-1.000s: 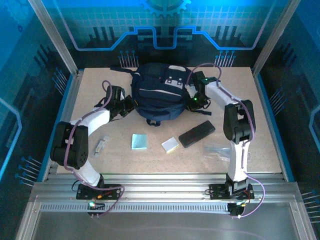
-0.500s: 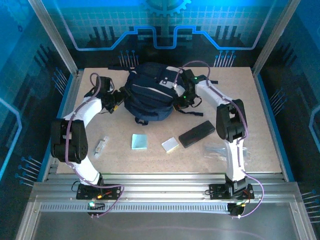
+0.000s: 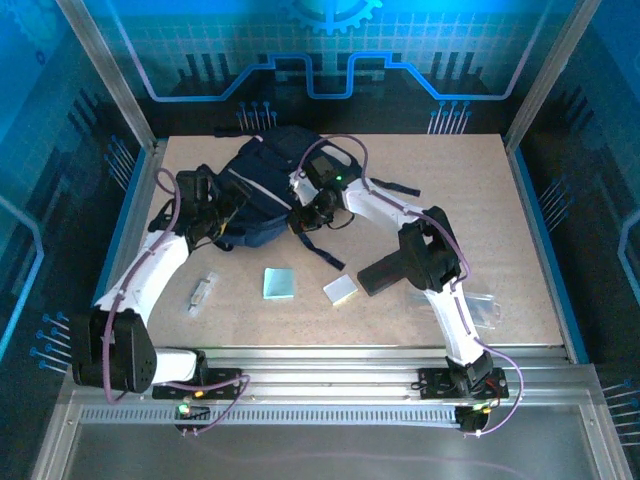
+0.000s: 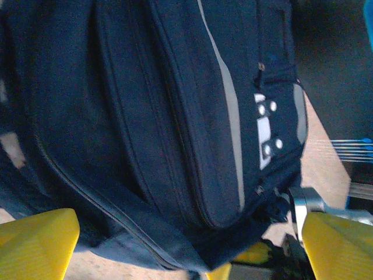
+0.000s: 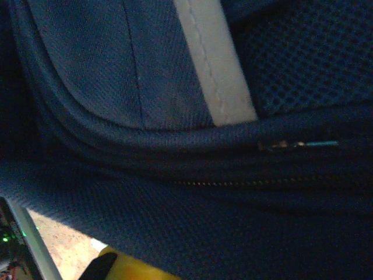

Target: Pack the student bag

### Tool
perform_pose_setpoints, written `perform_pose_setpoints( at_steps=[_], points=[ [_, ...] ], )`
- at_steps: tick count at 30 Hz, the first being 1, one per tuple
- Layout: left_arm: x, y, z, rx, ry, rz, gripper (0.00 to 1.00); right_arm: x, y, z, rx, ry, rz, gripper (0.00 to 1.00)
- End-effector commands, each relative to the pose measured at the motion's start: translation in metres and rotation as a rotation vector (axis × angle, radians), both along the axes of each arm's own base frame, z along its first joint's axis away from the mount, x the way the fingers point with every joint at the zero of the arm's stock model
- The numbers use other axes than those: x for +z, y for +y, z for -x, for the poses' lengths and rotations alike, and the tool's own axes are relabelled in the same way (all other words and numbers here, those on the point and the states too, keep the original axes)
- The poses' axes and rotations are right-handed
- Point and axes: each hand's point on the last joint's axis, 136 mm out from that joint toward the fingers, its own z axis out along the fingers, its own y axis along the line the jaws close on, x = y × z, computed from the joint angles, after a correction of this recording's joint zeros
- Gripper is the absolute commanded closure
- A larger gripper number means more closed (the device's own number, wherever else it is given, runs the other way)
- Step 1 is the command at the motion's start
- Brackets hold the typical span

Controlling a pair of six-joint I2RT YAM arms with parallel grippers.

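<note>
The student bag (image 3: 262,185), a large dark navy fabric backpack with grey-white stripes and black straps, lies on the far left part of the pale speckled table (image 3: 500,200). In the top view its long axis seems to run on a slant, from the far middle of the table toward the near left.

The left gripper (image 3: 222,215) sits at the bag's near-left corner with its yellow fingers spread wide. In the left wrist view, one finger tip (image 4: 35,242) shows at each lower corner. The bag's bulging front panel and zip seams rise straight ahead of the open jaws, which hold nothing.

The right gripper (image 3: 303,212) reaches across from the other side to the bag's near-right edge. Its jaws are pressed together, apparently on a fold of the bag's fabric, though the pinch itself is hidden. The right wrist view is tight against navy weave, a white stripe and a zip line.

Both grippers are at the bag, but the left one is free to act.

Nearer the arms lie:
- a light blue square pad (image 3: 279,283)
- a pale rectangular block (image 3: 340,290)
- a black oblong pencil case (image 3: 385,272), partly under the right forearm
- a small clear item (image 3: 202,293)

A loose black strap (image 3: 320,250) trails from the bag toward the block. It looks likely to snag.
</note>
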Motion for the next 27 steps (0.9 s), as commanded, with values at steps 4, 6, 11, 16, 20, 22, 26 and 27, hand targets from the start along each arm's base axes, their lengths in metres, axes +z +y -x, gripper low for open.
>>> perform_pose_setpoints(
  at_steps=[4,6,11,16,20,22,26,27],
  points=[
    [-0.05,-0.037,0.007,0.05,0.088,0.095,0.01,0.031,0.023,-0.004,-0.012,-0.033,-0.163,1.0],
    [-0.063,-0.043,0.004,0.061,0.103,0.107,0.04,0.033,0.025,0.004,0.004,-0.038,-0.169,1.0],
    [-0.074,-0.05,-0.014,0.032,0.07,0.1,0.91,0.02,0.011,0.021,0.048,-0.046,-0.104,1.0],
    [-0.058,-0.044,-0.017,-0.002,0.039,0.017,1.0,-0.026,-0.049,0.035,0.168,-0.081,0.201,1.0],
    [-0.046,-0.042,-0.009,-0.036,0.019,-0.026,1.0,-0.053,-0.114,0.009,0.096,-0.067,0.399,1.0],
    [-0.045,-0.043,-0.005,-0.05,0.021,-0.026,1.0,-0.055,-0.139,-0.011,0.022,-0.065,0.431,1.0],
    [-0.048,-0.043,0.001,-0.062,0.035,-0.023,1.0,-0.044,-0.179,-0.047,-0.133,-0.083,0.465,1.0],
    [-0.049,-0.044,0.002,-0.063,0.038,-0.022,1.0,-0.039,-0.187,-0.054,-0.171,-0.093,0.473,1.0]
  ],
)
